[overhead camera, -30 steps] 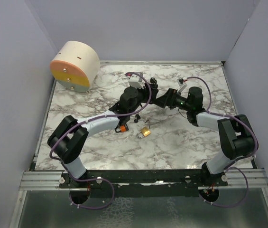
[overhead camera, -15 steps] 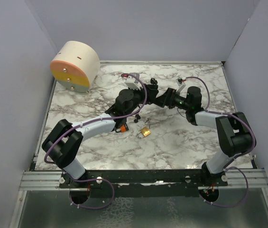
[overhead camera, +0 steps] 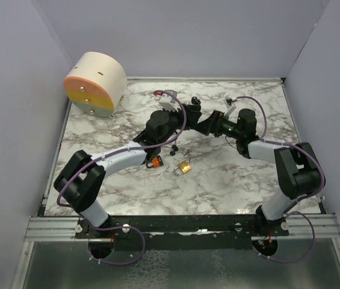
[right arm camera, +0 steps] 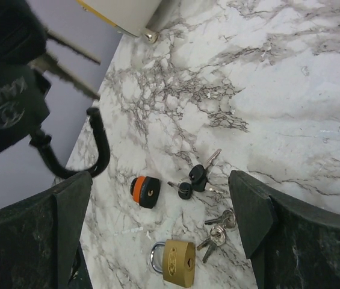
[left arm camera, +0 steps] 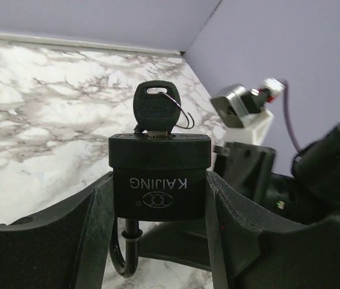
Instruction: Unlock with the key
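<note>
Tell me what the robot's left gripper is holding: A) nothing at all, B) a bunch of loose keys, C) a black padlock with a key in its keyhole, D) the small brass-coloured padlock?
C: in the left wrist view the black padlock stamped KAIJING sits clamped between the left gripper fingers with a black-headed key in its keyhole, while the brass-coloured padlock lies on the marble table.

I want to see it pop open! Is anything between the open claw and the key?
Nothing I can see. The key stands bare in the black padlock that the left gripper holds, and the open right gripper sits just beside it.
</note>
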`<state>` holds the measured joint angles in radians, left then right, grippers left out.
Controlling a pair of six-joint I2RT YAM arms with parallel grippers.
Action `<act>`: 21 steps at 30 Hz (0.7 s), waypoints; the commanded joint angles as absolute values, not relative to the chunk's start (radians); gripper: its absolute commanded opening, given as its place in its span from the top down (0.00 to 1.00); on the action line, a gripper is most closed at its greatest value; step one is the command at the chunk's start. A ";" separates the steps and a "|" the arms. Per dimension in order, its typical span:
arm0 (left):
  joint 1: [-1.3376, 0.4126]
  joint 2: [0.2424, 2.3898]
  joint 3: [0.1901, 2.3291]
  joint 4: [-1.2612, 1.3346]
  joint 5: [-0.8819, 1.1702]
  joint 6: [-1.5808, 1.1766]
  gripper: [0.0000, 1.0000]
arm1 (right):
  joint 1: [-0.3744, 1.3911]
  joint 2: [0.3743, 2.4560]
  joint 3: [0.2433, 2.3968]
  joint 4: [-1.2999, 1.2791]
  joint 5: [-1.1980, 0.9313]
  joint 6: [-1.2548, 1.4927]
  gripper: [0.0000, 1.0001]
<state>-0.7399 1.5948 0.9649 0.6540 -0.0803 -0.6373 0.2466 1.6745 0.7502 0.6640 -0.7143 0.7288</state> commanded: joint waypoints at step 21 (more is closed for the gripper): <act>-0.530 2.115 1.753 0.005 -0.490 -0.205 1.00 | 0.199 1.328 0.822 0.209 -0.345 0.483 0.00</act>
<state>-0.5434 2.0666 1.6314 0.1200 -0.3733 -0.2905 0.2008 1.3682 0.7887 0.2478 -0.3931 0.5236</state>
